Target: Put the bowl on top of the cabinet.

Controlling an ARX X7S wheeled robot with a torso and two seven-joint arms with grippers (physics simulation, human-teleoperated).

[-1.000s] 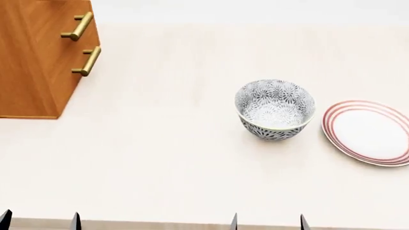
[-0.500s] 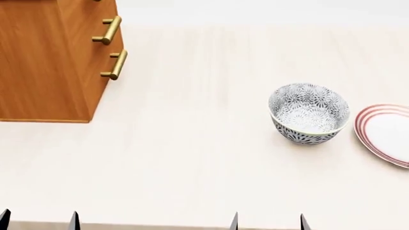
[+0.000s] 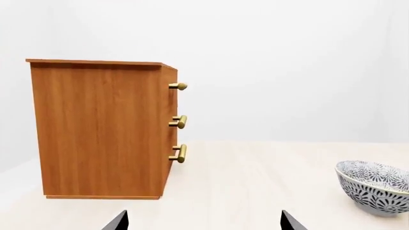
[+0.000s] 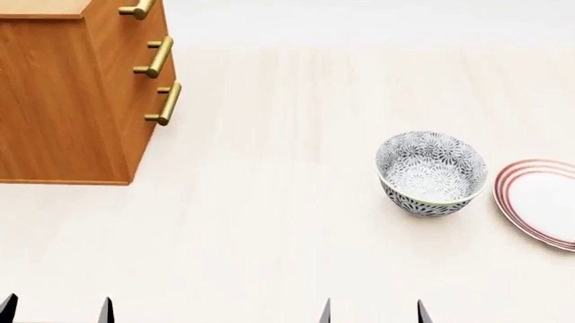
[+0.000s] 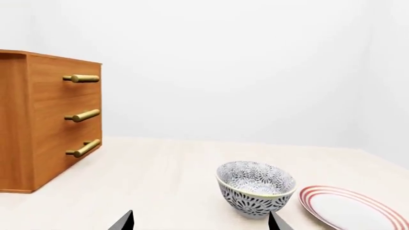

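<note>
Deep round white bowl with dense grey-black floral pattern (image 4: 432,173) upright on the pale wooden desk (image 4: 269,202), right of centre in the head view, empty inside, nothing touching it. Just beside it on the right, apart by a narrow gap, flat white plate with red rings (image 4: 542,202), also empty, cut off by the head view's right edge. Orange-brown wooden cabinet with lighter top (image 4: 72,94) at the far left, well apart from the bowl, three brass-coloured bar handles (image 4: 163,103) facing the bowl's side; drawers shut, top surface bare where visible. Wide stretch of open desk between cabinet and bowl, and between bowl and the near desk edge. Left tool (image 3: 203,222) and right tool (image 5: 200,221) low at the near edge, only dark fingertips (image 5: 124,221) showing, each pair spread apart and holding nothing, well short of the bowl.
</note>
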